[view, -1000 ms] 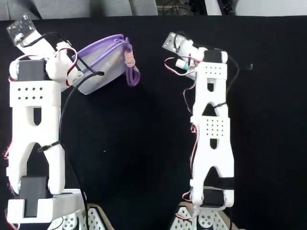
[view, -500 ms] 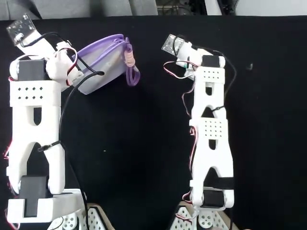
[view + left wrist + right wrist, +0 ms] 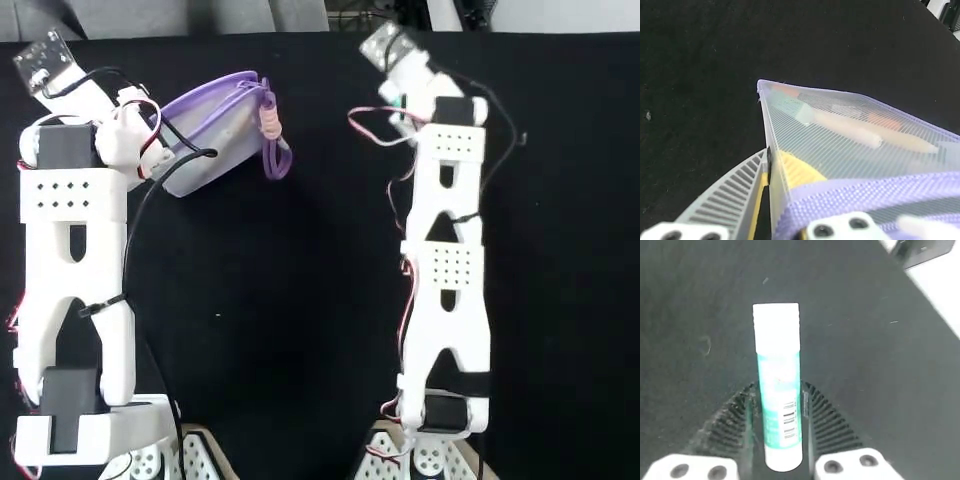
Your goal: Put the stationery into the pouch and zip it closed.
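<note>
Left end effector (image 3: 771, 165): clamped on one end of the translucent pouch (image 3: 840, 140), a ribbed finger against the near wall. The other finger is a yellow blur behind the plastic. The pouch's far end is cut off at the frame edge.

From the high view I place the pouch (image 3: 215, 125) at the far left of the black surface (image 3: 300, 300), with its purple strap (image 3: 272, 150) trailing beside it. I cannot tell how far the purple zip band (image 3: 880, 192) is drawn.

The stationery (image 3: 850, 127) inside shows as pale and orange sticks, too blurred to name.

Right end effector (image 3: 779, 390): closed on a green-and-white glue stick (image 3: 776, 350), cap outward, above bare surface. Its base is visible between the fingers.
</note>
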Tool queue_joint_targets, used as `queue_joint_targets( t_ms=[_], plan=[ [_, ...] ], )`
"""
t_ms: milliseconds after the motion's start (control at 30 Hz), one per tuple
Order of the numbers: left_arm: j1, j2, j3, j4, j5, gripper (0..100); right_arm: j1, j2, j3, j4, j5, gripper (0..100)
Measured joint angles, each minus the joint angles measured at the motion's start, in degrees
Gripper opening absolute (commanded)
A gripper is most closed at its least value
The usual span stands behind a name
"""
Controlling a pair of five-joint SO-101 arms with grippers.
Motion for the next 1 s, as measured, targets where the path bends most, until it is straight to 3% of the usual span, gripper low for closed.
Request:
queue_joint_targets(
  t_ms=[467, 1000],
  plan=[
    [0.0, 0.0, 0.0, 0.0, 0.0, 3, 0.0, -19.2, -0.1, 7.9, -18.5, 1.1],
    [0.0, 0.0, 0.0, 0.0, 0.0, 3, -7.5, -41.2, -0.4, 21.2, -26.5, 1.1]
  ],
)
